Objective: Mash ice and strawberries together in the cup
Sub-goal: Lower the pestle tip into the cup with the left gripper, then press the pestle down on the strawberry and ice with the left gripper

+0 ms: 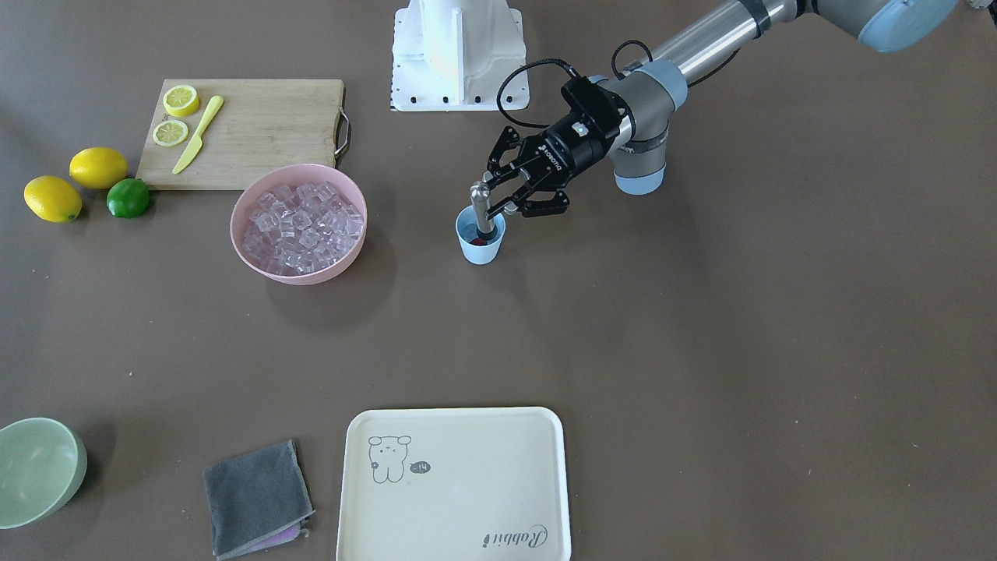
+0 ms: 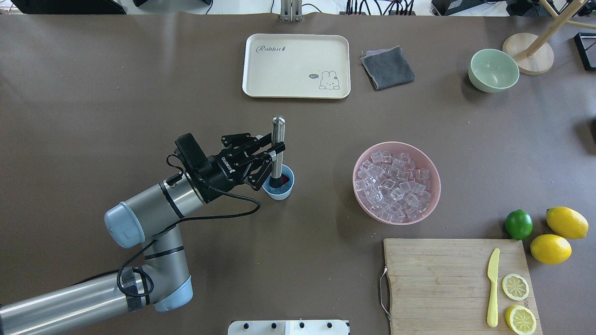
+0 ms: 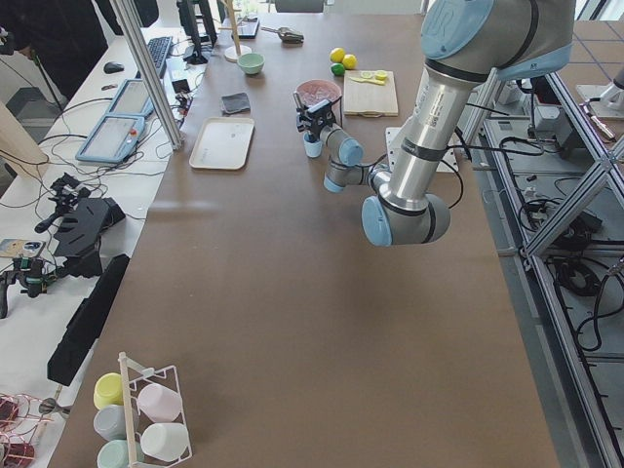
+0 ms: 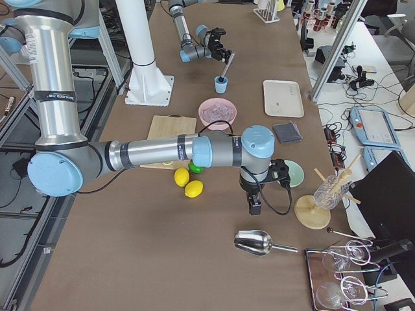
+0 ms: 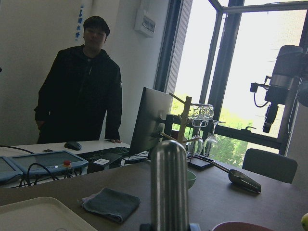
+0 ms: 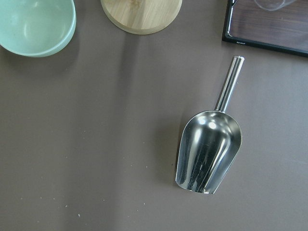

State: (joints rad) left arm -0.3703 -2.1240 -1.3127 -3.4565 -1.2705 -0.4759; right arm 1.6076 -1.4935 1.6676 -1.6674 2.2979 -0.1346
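Stretching toward bright windows [image 5: 250, 72], the brown table [image 2: 139, 93] bears the cup [image 2: 281, 193], muddler [image 2: 278, 139] inside.

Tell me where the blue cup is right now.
In the overhead view the cup stands near mid-table, left of the pink bowl of ice, beside the left gripper, which holds a metal muddler down into it.

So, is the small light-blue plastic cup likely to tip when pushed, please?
Probably: the small light-blue plastic cup narrows toward its base and stands unheld. It looks light, so sideways pressure from the silver metal muddler in the left pincer might slide it.
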